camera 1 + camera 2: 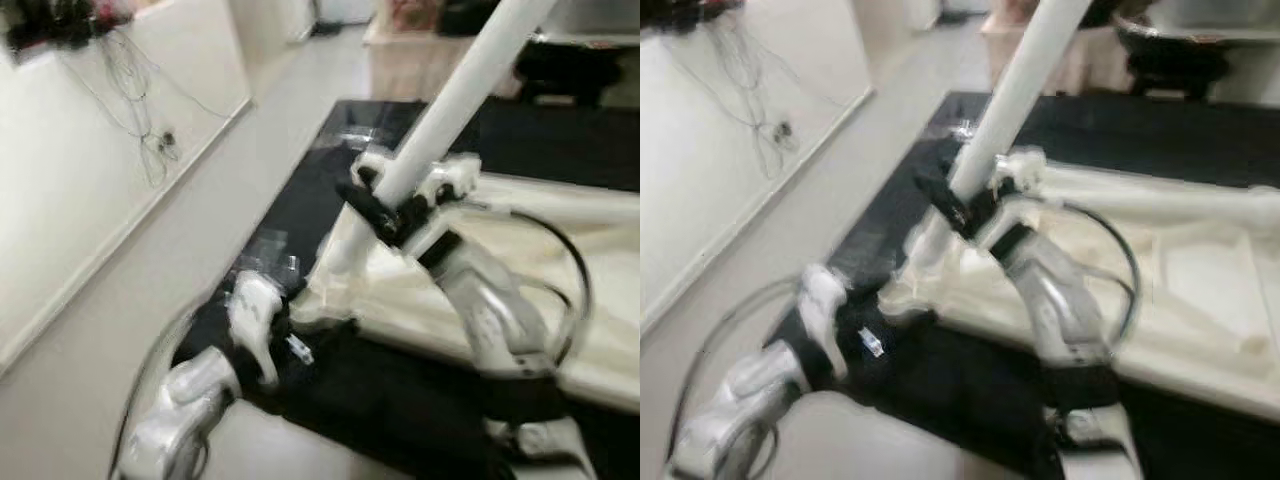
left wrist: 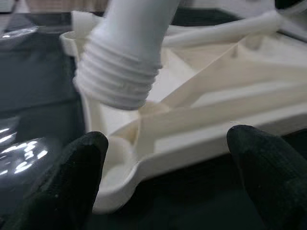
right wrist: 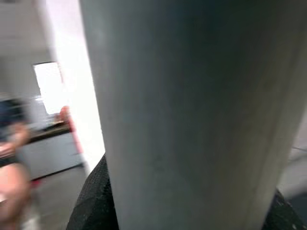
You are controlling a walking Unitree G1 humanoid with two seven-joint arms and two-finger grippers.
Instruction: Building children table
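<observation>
threaded leg end (image 2: 120, 79) above blurred tabletop (image 2: 230, 120)

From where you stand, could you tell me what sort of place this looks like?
Probably a room in a home, used for furniture assembly: a pale floor, a table with a black mat spread on it, an upturned cream plastic tabletop lying there, and loose cables dangling down a white wall.

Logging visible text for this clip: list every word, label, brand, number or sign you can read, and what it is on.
None can be read.
White table leg, held by the right hand: plain, no print.
Cream tabletop, upside down on the black mat: moulded ribs, no lettering.
Left hand: unmarked.
</observation>
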